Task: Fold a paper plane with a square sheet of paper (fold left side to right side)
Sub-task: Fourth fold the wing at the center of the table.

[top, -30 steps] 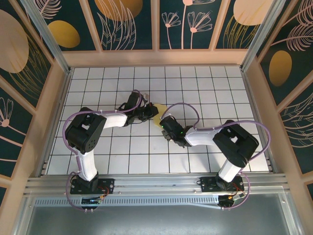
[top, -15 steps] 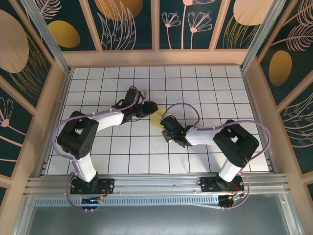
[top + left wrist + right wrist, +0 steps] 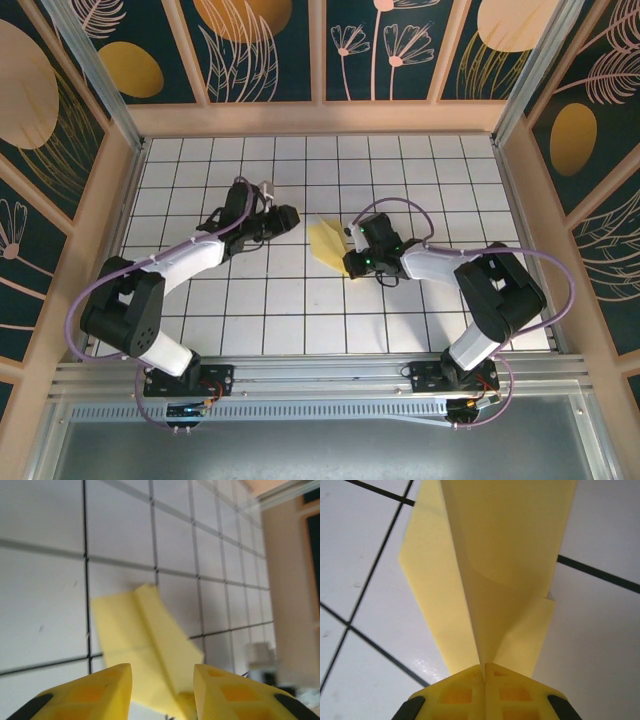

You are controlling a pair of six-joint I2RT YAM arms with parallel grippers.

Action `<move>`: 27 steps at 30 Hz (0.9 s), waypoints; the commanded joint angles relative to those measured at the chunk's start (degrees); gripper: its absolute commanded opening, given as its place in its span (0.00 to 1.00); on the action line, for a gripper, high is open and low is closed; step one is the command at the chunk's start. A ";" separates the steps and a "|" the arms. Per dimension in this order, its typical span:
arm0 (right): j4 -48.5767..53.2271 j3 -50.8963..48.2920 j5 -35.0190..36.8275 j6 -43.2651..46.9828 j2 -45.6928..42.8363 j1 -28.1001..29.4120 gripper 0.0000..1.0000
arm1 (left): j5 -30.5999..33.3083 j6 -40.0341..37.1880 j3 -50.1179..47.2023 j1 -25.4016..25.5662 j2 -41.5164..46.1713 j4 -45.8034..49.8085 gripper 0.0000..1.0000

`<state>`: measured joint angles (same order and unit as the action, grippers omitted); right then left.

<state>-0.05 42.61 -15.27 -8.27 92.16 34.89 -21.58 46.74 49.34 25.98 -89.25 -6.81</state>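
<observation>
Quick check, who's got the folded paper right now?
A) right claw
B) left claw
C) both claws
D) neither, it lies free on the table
A: in the right wrist view the right claw is shut, pinching the narrow end of the folded paper, while the left claw stands open with nothing pinched.

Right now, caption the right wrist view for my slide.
Right gripper, jaws closed, pinches the folded pale-yellow paper plane by its centre crease over the white gridded table.

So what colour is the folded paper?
Plain pale yellow paper, clearest in the right wrist view.
</observation>
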 commanded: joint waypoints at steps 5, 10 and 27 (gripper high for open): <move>-2.44 -1.67 -13.18 -2.76 -0.35 -3.24 0.00 | -2.76 2.01 -0.36 5.22 -5.38 -3.61 0.36; -3.25 -2.53 -12.77 -2.76 0.60 -3.25 0.00 | -1.90 3.67 2.39 7.11 -8.57 -4.24 0.36; -4.75 -3.33 -12.84 -3.57 3.55 -3.25 0.00 | -2.41 3.96 6.03 8.54 -16.23 -4.10 0.34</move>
<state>-3.79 39.88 -27.11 -11.07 94.96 31.90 -23.18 50.22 53.91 34.09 -104.09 -10.15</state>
